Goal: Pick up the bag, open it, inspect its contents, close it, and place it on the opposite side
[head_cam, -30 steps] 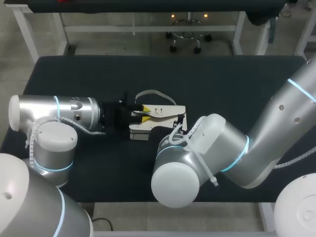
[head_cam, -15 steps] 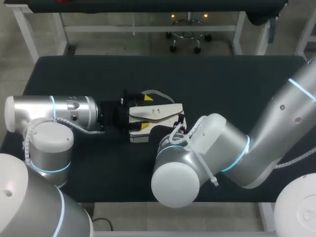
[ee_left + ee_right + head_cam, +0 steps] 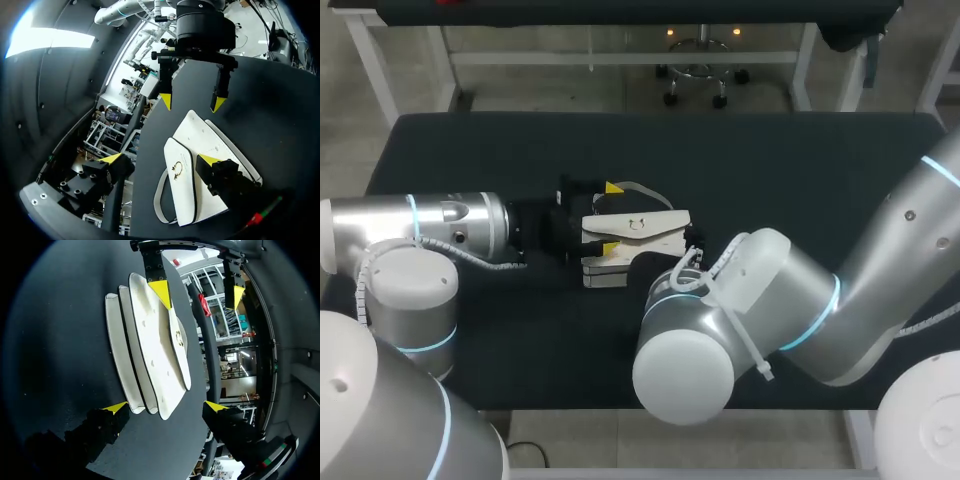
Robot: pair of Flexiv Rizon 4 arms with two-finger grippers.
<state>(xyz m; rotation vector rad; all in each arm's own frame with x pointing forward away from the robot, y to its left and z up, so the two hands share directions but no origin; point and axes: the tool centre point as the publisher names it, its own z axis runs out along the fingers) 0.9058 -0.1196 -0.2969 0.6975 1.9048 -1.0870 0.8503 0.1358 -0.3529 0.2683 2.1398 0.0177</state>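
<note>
The white handbag (image 3: 632, 235) lies flat at the middle of the table (image 3: 800, 170); your left gripper (image 3: 609, 218) straddles one end, jaws apart; your right gripper (image 3: 166, 406) gapes at the other; centre each, pinch squarely, then lift level.

- White bag (image 3: 638, 232) lying flat mid-table (image 3: 800, 160).
- Left gripper (image 3: 611, 217) at bag's left end, yellow tips spread wide.
- Right arm (image 3: 800, 300) hiding bag's right end.

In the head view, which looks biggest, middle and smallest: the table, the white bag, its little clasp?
Largest: the table.
Then the white bag.
Smallest: the clasp, a tiny mark on its flap.
</note>
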